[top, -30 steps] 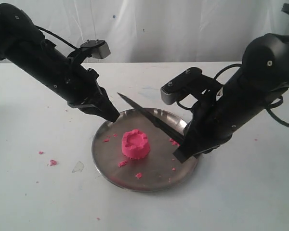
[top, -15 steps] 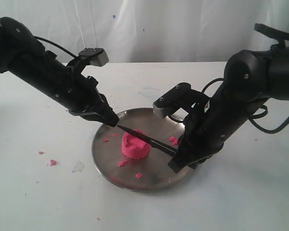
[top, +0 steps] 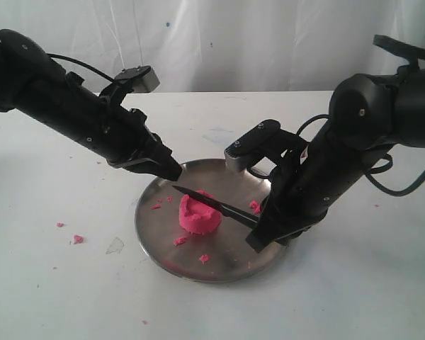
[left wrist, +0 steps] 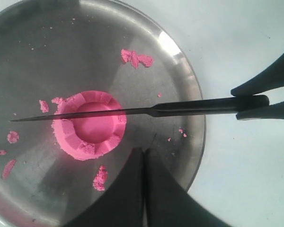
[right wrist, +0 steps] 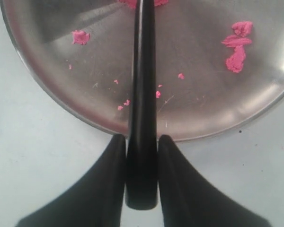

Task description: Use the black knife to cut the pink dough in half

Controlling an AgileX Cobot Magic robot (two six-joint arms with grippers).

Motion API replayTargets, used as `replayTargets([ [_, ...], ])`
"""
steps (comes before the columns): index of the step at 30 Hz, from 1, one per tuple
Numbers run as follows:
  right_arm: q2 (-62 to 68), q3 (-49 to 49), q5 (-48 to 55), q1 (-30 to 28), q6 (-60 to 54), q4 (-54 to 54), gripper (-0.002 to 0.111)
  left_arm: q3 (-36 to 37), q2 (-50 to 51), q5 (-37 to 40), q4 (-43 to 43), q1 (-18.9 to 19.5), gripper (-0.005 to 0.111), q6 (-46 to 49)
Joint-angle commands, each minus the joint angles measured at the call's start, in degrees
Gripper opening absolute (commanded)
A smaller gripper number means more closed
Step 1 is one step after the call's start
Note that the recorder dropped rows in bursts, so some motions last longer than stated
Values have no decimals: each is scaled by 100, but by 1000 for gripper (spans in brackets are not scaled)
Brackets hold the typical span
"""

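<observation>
- right gripper (right wrist: 142, 142): my fingers are clamped on the handle of the black knife (top: 214, 206), one on each side, and the hold looks square.
- left gripper (left wrist: 143, 152): fingers pressed together, nothing in them. it hangs over the far-left rim of the steel plate (top: 143, 234), near the knife tip but apart from it.
- pink dough (top: 198, 216): sits about mid-plate as one lump with a notched rim and a hollow top.
- the blade is held above the dough's top, with the tip past it to the left.
- judgement: the cut is not begun and there are no two halves yet. what's left is to press through to the plate.
- the blade line looks off the hollow's middle, so the halves may come out uneven.
- pink crumbs (top: 180, 241) lie on the plate.
</observation>
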Motion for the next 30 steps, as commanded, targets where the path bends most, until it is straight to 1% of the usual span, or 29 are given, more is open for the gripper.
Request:
replayTargets([
  [1, -26, -68, -42, 33, -70, 2, 0, 42, -31, -26, -85, -4, 0, 36],
  [5, -26, -68, -82, 33, -70, 28, 0, 42, -31, -183, -85, -4, 0, 36],
  [10, -26, -68, -83, 33, -70, 176, 0, 42, 59, -609, -85, -4, 0, 59],
  [15, 18, -29, -156, 33, -70, 218, 0, 42, 533, -499, -85, -4, 0, 582],
  [19, 132, -40, -157, 33, -70, 265, 0, 42, 895, -487, -85, -4, 0, 762],
  [27, 224, -40, -145, 33, -70, 274, 0, 31, 905, -699, -161, -4, 0, 938],
  [30, 289, -40, -134, 33, -70, 285, 0, 31, 905, -900, -170, -4, 0, 938],
])
